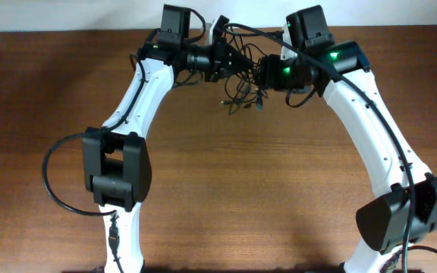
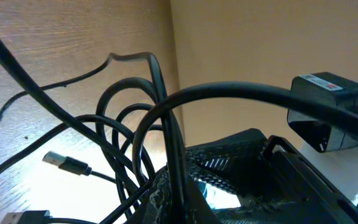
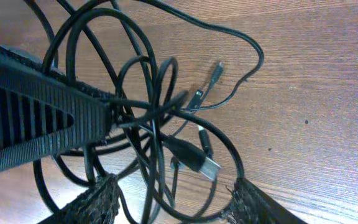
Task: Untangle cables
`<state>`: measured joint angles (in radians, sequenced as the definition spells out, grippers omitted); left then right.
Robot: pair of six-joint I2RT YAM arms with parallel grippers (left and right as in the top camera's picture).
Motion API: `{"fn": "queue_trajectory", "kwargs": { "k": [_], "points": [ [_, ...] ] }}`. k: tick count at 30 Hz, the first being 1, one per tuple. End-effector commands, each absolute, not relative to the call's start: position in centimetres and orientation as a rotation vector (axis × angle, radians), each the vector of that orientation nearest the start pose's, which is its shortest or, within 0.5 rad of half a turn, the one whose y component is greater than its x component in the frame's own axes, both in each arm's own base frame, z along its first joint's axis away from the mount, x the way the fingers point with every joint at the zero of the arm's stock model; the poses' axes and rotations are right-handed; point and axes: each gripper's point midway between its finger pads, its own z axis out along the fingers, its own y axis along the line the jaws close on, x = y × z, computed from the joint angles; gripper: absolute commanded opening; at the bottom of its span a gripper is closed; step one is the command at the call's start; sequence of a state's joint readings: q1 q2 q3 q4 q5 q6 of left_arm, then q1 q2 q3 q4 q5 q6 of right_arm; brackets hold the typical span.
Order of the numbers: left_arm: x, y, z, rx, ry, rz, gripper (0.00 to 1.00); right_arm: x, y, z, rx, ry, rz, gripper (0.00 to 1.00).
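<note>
The cables (image 1: 241, 92) are a tangle of thin black cords hanging between my two grippers over the far middle of the table. My left gripper (image 1: 230, 61) looks shut on strands of the bundle. In the left wrist view its fingers (image 2: 169, 199) sit low, with cable loops (image 2: 129, 121) rising from them and a silver-tipped plug (image 2: 64, 163) dangling. My right gripper (image 1: 262, 76) is open. In the right wrist view its fingertips (image 3: 176, 202) stand apart, with cable loops (image 3: 157, 106) and a USB plug (image 3: 205, 163) between them. The left gripper's ribbed finger (image 3: 42, 118) pinches the knot.
The wooden table (image 1: 241, 189) lies under the cables. The far table edge and a beige wall (image 2: 260, 43) are close behind the grippers. The thick black arm cable (image 2: 241, 93) crosses the left wrist view. The right arm's wrist camera (image 2: 331, 118) is close by.
</note>
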<state>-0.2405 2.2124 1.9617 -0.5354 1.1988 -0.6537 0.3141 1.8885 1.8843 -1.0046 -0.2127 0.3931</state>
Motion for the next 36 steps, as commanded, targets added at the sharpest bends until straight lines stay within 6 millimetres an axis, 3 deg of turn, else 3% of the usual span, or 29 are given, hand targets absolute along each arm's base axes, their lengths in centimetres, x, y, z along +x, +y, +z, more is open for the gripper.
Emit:
{"fn": "queue_trajectory", "kwargs": {
  "k": [1, 6, 11, 14, 16, 21, 23, 27, 31, 35, 36],
  "points": [
    [45.6, -30.2, 24.8, 0.286, 2.348, -1.909, 0.0, 44.6, 18.5, 21.6, 0.029, 2.639, 0.515, 0.59],
    [43.8, -31.5, 28.8, 0.49, 2.202, -2.118, 0.0, 44.4, 18.4, 21.0, 0.032, 2.656, 0.508, 0.59],
    [43.7, -31.5, 29.3, 0.516, 2.182, -2.131, 0.0, 45.0, 17.0, 20.8, 0.084, 2.647, 0.436, 0.56],
    [43.2, -31.5, 29.5, 0.529, 2.186, -2.167, 0.0, 45.8, 14.5, 20.8, 0.208, 2.64, 0.414, 0.21],
    [43.5, -31.1, 29.7, 0.478, 2.215, -2.193, 0.0, 45.9, 13.1, 20.6, 0.25, 2.647, 0.399, 0.05],
    [45.8, -27.8, 32.4, 0.511, 2.101, -2.147, 0.0, 45.6, 8.3, 19.8, 0.39, 2.688, 0.339, 0.04],
    [47.2, -25.2, 33.7, 0.517, 2.038, -2.09, 0.06, 45.3, 6.1, 19.5, 0.457, 2.7, 0.317, 0.04],
    [49.0, -21.1, 34.2, 0.475, 1.995, -2.023, 0.18, 44.4, 2.0, 18.8, 0.538, 2.732, 0.28, 0.04],
    [49.7, -18.8, 34.2, 0.438, 1.987, -1.998, 0.31, 43.9, 1.1, 18.8, 0.464, 2.762, 0.336, 0.04],
    [50.5, -16.9, 34.2, 0.486, 1.919, -1.909, 0.55, 43.1, 0.1, 18.8, 0.467, 2.781, 0.427, 0.04],
    [50.7, -15.9, 34.2, 0.568, 1.85, -1.827, 0.37, 43.0, 0.5, 19.2, 0.433, 2.775, 0.533, 0.04]
  ]
}}
